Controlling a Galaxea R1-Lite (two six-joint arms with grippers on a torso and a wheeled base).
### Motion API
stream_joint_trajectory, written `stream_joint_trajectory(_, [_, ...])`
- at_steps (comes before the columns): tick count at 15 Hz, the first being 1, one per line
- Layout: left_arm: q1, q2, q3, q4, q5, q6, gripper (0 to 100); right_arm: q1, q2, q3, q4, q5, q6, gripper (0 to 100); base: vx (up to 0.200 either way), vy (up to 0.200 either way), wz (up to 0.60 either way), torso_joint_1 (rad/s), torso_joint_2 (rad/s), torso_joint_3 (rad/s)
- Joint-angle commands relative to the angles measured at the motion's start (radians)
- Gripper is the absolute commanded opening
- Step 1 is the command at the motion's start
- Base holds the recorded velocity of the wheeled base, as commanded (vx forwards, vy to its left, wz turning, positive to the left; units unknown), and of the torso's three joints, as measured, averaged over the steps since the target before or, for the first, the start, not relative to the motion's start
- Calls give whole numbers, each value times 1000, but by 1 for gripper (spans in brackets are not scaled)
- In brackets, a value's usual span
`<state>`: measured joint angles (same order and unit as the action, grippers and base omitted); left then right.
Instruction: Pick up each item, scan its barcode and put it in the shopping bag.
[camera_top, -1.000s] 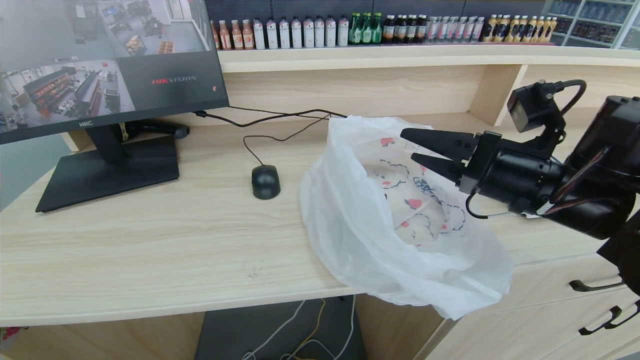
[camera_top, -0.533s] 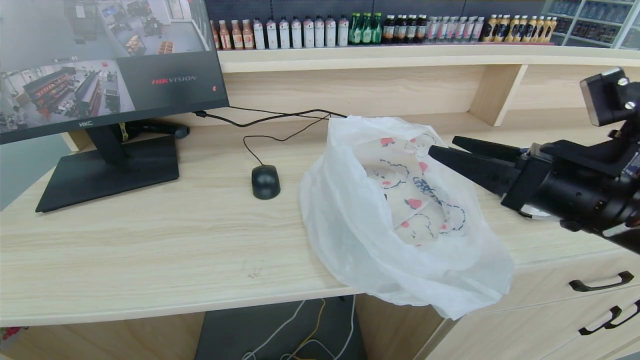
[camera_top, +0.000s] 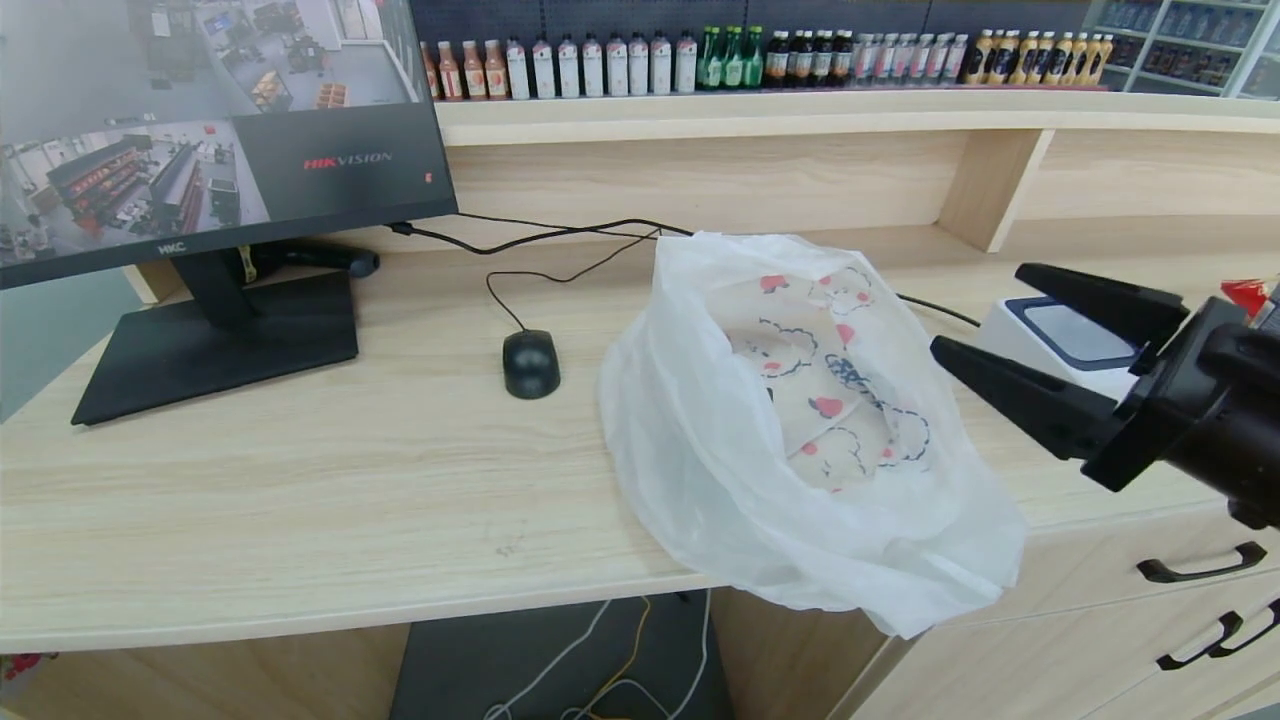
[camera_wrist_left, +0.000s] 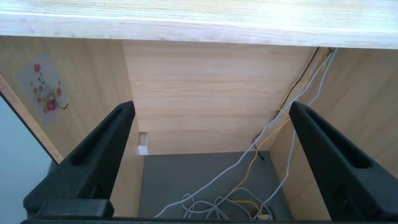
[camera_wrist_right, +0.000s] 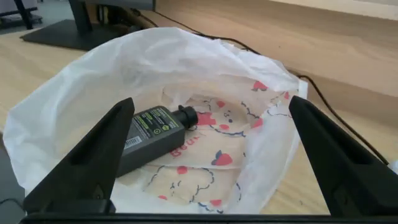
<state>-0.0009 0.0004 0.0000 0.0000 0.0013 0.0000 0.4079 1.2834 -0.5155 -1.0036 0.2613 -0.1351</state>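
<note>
1. Across the whole foreground, pale wood-grain counter, running from the near edge back to a raised ledge.
2. At its far left, wide black flat-screen monitor on a flat black foot.
3. Right of centre on the counter, white translucent plastic shopping bag, mouth gaping upward, near side drooping over the counter's front edge.
4. Lining the bag's floor, cream printed sheet with red hearts and blue cloud outlines.
5. Just beside the bag's right rim, black two-fingered right gripper, fingers spread wide and holding nothing, tips aimed toward the bag mouth; cannot tell whether the lower tip touches the plastic.
6. Below the counter top, facing the wooden kneehole, black left gripper, fingers likewise spread wide with nothing between them; loose white and yellow cables on the floor beyond.
7. On the counter behind the right gripper, white square scanner box with a dark-rimmed window on top.
8. On the printed sheet at the bag's bottom, dark grey bottle with black cap and dark label: beyond and below the right gripper's spread fingers, apart from both, nearer one finger than the other. Lying on its side, long axis roughly crosswise to the fingers' reach, cap toward the bag's middle, base toward the bag wall.
9. Left of the bag and apart from it, small black corded mouse.
</note>
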Motion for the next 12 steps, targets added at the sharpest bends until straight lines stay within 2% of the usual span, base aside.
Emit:
stream_joint_trajectory(1, [1,0,0,2,0,0,100,-12,13,-6,-53,-7,-1,100,0,0,0,0,0,0])
stream_joint_trajectory(3, [1,0,0,0,0,0,100,-15,83,-57,-133,-65,0,100,0,0,0,0,0,0])
stream_joint_trajectory(5, [-1,0,0,0,0,0,100,-11,145,-104,-135,-54,2,100,0,0,0,0,0,0])
stream_joint_trajectory(6, [-1,0,0,2,0,0,100,5,152,-129,-135,-14,-1,100,0,0,0,0,0,0])
stream_joint_trajectory(8, [-1,0,0,0,0,0,100,-8,143,-112,-182,-2,-55,100,0,0,0,0,0,0])
stream_joint_trajectory(9, [-1,0,0,2,0,0,100,-37,157,-64,-276,-10,-57,100,0,0,0,0,0,0])
stream_joint_trajectory(10, [-1,0,0,0,0,0,100,-50,172,-6,-357,-83,-49,100,0,0,0,0,0,0])
stream_joint_trajectory(12, [-1,0,0,0,0,-2,100,-46,185,-23,-371,-211,-26,100,0,0,0,0,0,0])
